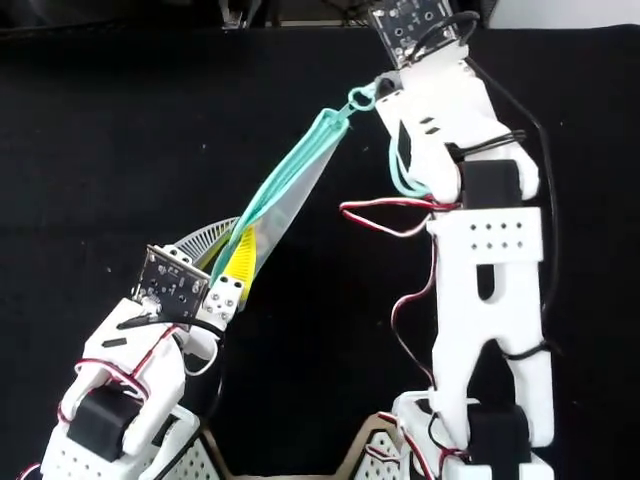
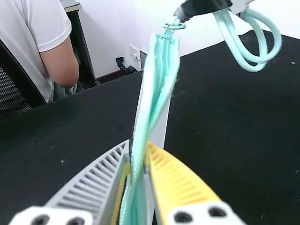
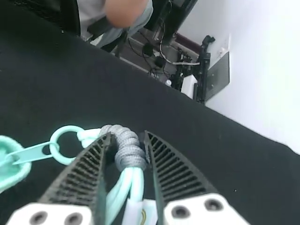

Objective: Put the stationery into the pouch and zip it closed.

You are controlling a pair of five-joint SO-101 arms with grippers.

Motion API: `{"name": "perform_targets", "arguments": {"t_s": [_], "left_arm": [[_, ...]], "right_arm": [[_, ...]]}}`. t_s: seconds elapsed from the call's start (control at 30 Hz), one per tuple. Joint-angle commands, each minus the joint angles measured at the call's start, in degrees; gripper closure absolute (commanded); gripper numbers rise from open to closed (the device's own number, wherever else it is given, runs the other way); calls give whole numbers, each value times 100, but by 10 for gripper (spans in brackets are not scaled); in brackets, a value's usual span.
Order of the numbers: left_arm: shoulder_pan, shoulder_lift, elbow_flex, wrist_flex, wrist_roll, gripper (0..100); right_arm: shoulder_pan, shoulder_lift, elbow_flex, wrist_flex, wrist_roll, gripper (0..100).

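Two claws on one pouch here. Nearest the bases, the left gripper [image 1: 238,240] [image 2: 138,145] has its grey and yellow fingers clamped on the near end of the pouch [image 1: 290,190] [image 2: 157,79]. That single mint-edged pouch runs taut and edge-up over the black table [image 1: 120,130], slanting away to the far side. Its zip looks drawn shut along the whole length, though the edge-on view makes that hard to confirm. At the far tip sits one zip pull [image 1: 358,100] [image 2: 173,26] [image 3: 28,152]. Beyond it, the right gripper [image 1: 385,88] [image 3: 127,136] pinches the grey binding [image 3: 125,147] of one mint cord loop [image 1: 400,175] [image 2: 253,42], which hangs in two strands.
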Motion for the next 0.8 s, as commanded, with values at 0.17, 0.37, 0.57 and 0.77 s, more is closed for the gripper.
{"name": "perform_targets", "arguments": {"t_s": [0.17,0.37,0.57,0.77], "left_arm": [[-13,26,-110,114,9,970],[-532,79,-418,123,-18,970],[-1015,53,-462,123,-35,970],[-1824,79,-1095,448,-413,970]], "right_arm": [[-211,-1051,-347,967,9,984],[-1398,-2018,-374,1952,-273,874],[-2075,-2774,-541,2382,-888,772],[-1969,-3609,-919,2971,-1108,776]]}}
